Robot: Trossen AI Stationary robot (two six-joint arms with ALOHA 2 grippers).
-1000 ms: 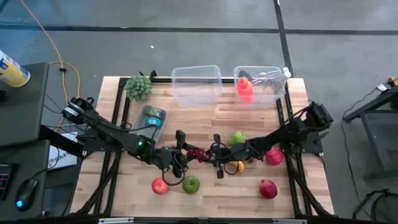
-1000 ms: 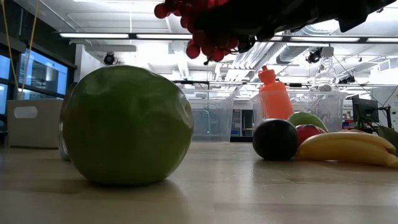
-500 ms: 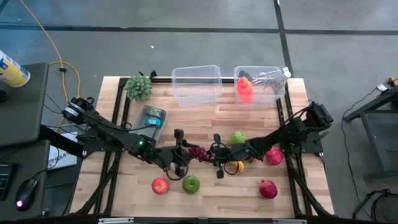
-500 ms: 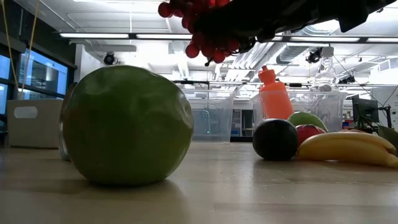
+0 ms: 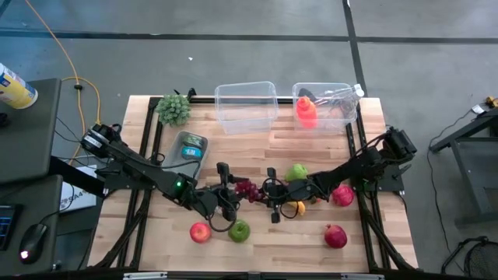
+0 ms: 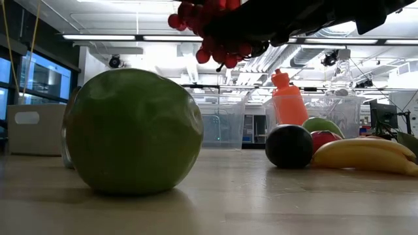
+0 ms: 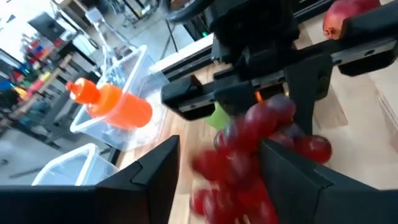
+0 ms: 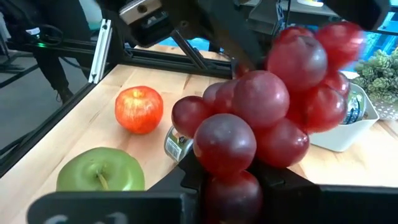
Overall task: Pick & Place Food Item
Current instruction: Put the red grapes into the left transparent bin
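Note:
A bunch of red grapes (image 5: 247, 189) hangs in the air over the middle of the table, between my two grippers; the low view shows it well above the tabletop (image 6: 219, 29). My right gripper (image 5: 270, 193) comes from the table's right and is shut on the bunch (image 8: 267, 118). My left gripper (image 5: 227, 190) comes from the left and is open. Its two fingers (image 7: 155, 171) stand on either side of the blurred bunch (image 7: 249, 155). Whether they touch the bunch, I cannot tell. My right gripper pinches the grape bunch between its two fingers, with the lowest grape (image 8: 233, 190) sitting between them. The fingers come nearly level from the table's right side. The bunch is lifted clear of the table, and most of it stands out past the fingertips toward my left gripper.
A green apple (image 5: 239, 230) and a red apple (image 5: 200, 232) lie near the front edge, under my left gripper. A banana (image 5: 298, 208), more fruit (image 5: 335, 236) and two clear tubs (image 5: 246, 105) lie right and back. An orange bottle (image 5: 306, 113) is in the right tub.
My left gripper has rolled a little about its own line while staying at the grapes. The bunch has stayed lifted between the two grippers and has shifted only slightly.

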